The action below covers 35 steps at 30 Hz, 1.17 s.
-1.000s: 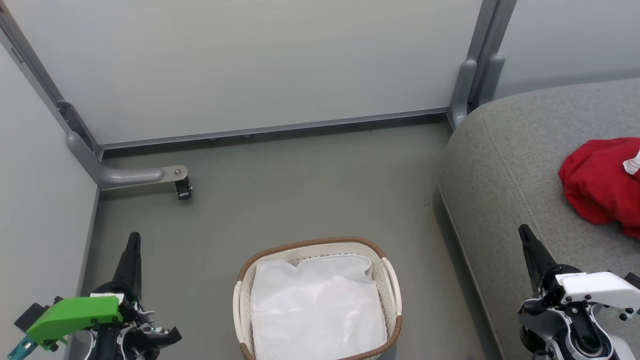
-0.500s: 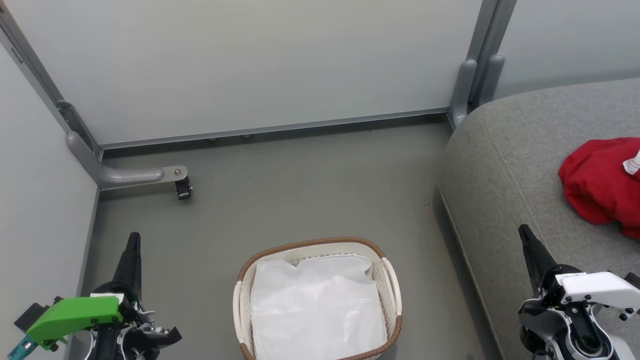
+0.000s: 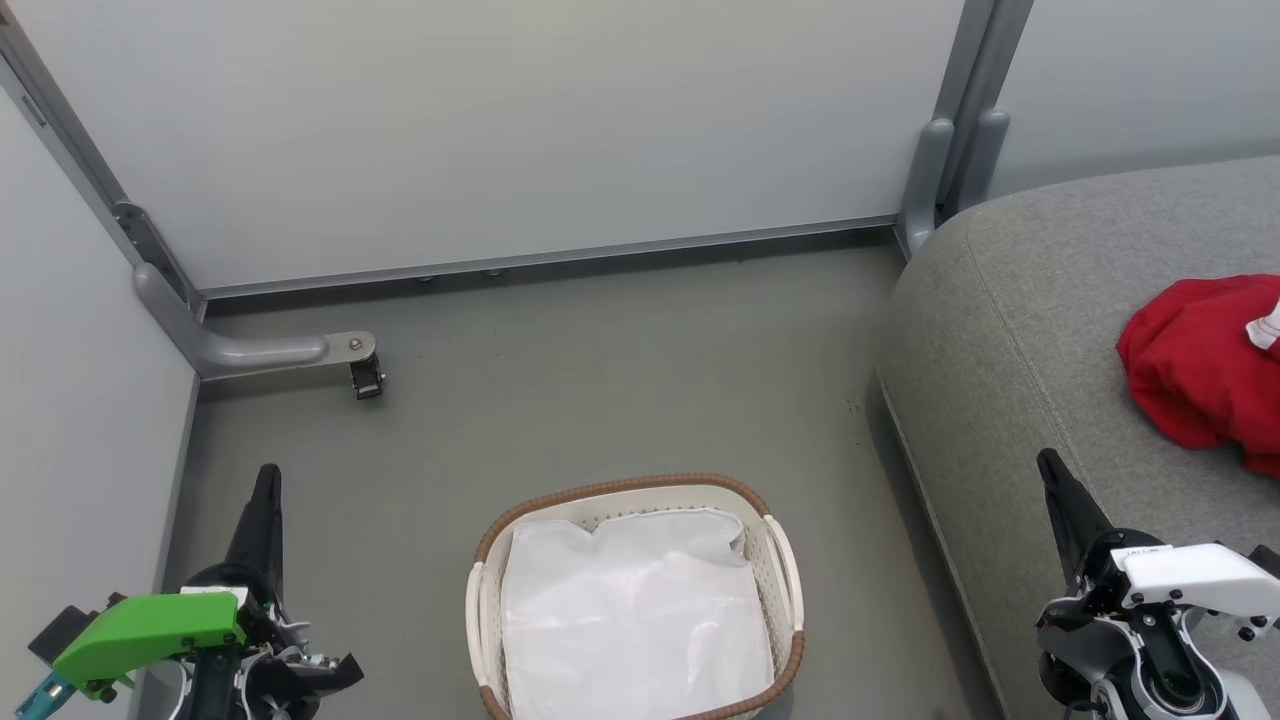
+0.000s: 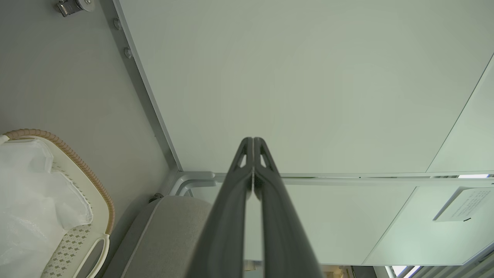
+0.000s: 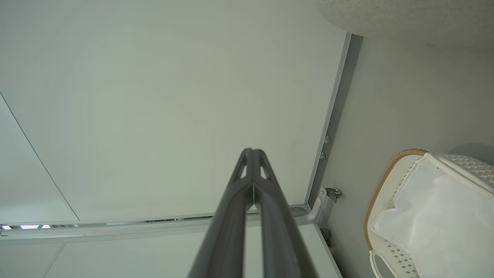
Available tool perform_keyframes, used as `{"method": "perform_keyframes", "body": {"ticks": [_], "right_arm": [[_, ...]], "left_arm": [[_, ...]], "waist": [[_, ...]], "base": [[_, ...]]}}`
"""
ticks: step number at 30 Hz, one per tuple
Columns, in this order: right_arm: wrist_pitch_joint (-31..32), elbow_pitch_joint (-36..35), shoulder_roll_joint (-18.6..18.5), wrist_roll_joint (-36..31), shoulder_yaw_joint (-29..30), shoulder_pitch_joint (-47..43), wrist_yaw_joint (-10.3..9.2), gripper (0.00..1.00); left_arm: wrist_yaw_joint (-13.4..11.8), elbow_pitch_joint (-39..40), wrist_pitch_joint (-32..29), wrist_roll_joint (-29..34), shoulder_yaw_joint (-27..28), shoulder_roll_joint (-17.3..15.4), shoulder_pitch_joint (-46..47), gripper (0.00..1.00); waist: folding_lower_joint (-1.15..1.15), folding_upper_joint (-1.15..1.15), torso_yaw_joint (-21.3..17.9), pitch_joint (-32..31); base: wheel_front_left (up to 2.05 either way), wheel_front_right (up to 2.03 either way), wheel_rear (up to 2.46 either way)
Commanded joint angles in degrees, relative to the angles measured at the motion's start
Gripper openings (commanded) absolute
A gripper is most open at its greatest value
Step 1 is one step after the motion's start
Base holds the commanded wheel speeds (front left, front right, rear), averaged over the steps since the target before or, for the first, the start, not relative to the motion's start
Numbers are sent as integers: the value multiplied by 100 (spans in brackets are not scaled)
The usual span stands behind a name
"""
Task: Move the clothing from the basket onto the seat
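Note:
The red clothing (image 3: 1205, 365) lies bunched on the grey seat (image 3: 1030, 330) at the right edge of the head view, a white label showing on it. The white basket (image 3: 785, 570) with its brown woven rim stands on the floor at bottom centre and holds a plain white liner sheet (image 3: 630, 620). My left gripper (image 3: 267, 478) is shut and empty at lower left, well left of the basket. My right gripper (image 3: 1048, 462) is shut and empty at lower right, over the seat's front part. The basket (image 4: 98, 195) (image 5: 376, 193) also shows in both wrist views.
Pale partition walls close the back and left. A grey bracket with a small caster (image 3: 366, 377) sticks out over the floor at the left. A grey post (image 3: 940, 175) stands between wall and seat. Bare grey floor (image 3: 600, 380) lies beyond the basket.

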<state>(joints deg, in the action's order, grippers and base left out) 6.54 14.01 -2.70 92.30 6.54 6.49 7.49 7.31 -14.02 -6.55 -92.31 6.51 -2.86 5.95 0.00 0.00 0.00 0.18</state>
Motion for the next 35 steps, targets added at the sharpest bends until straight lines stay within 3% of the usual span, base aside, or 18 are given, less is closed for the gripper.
{"method": "perform_keyframes", "body": {"ticks": [1, 35], "right_arm": [[18, -13, -34, 22, 11, -63, 0, 0], [17, -13, -34, 23, 11, -63, 0, 0]], "left_arm": [[33, 10, -17, -19, 13, -1, 51, 0], [33, 11, -16, -20, 12, -1, 51, 0]], "waist": [[0, 0, 0, 0], [0, 0, 0, 0]], "base": [[0, 0, 0], [0, 0, 0]]}}
